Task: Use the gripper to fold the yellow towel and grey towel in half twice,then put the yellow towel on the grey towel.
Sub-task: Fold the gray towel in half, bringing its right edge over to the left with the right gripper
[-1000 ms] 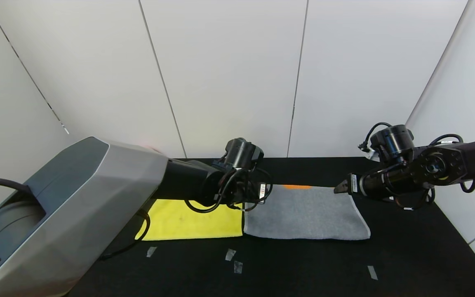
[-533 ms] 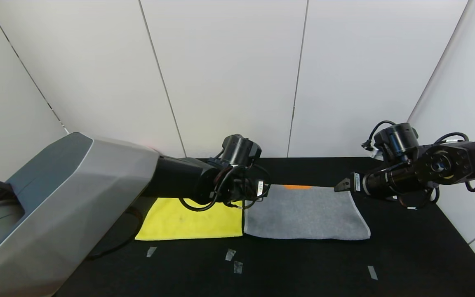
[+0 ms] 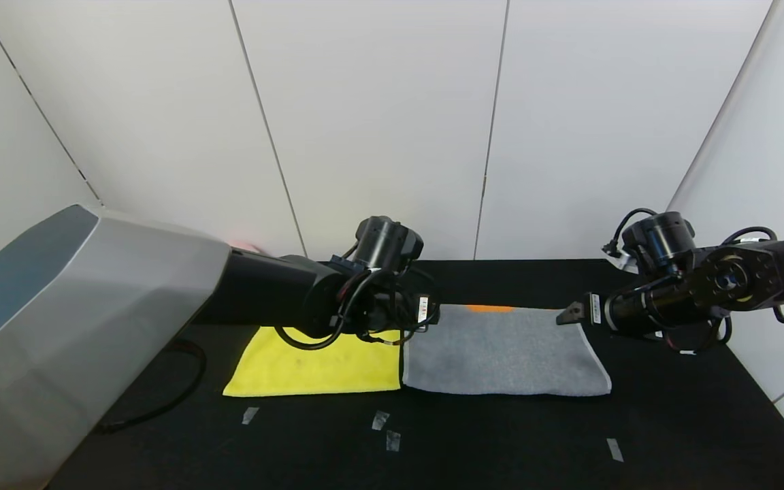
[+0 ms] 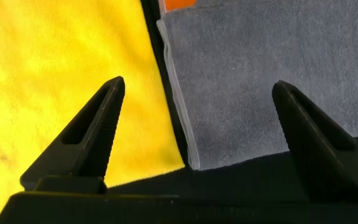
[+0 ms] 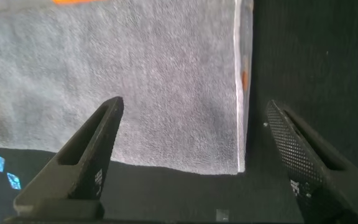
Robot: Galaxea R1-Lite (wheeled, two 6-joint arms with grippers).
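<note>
The yellow towel (image 3: pixel 317 367) lies flat on the black table, left of centre. The grey towel (image 3: pixel 501 350) lies folded beside it on the right, their edges almost touching, an orange band showing at its far edge. My left gripper (image 3: pixel 433 316) hovers open over the far end of the seam between the towels; in the left wrist view it (image 4: pixel 194 102) has yellow towel (image 4: pixel 61 62) and grey towel (image 4: pixel 260 74) below it. My right gripper (image 3: pixel 567 314) is open above the grey towel's far right corner; the right wrist view shows it (image 5: pixel 191 118) over the grey towel (image 5: pixel 135 81).
The black table (image 3: pixel 501 442) has small tape marks (image 3: pixel 382 420) near its front edge. White wall panels stand behind and at the right. My left arm's large grey housing (image 3: pixel 58 340) fills the left foreground.
My left arm has risen slightly and shifted a little to the left. My right gripper has shifted slightly right. Both towels lie unchanged.
</note>
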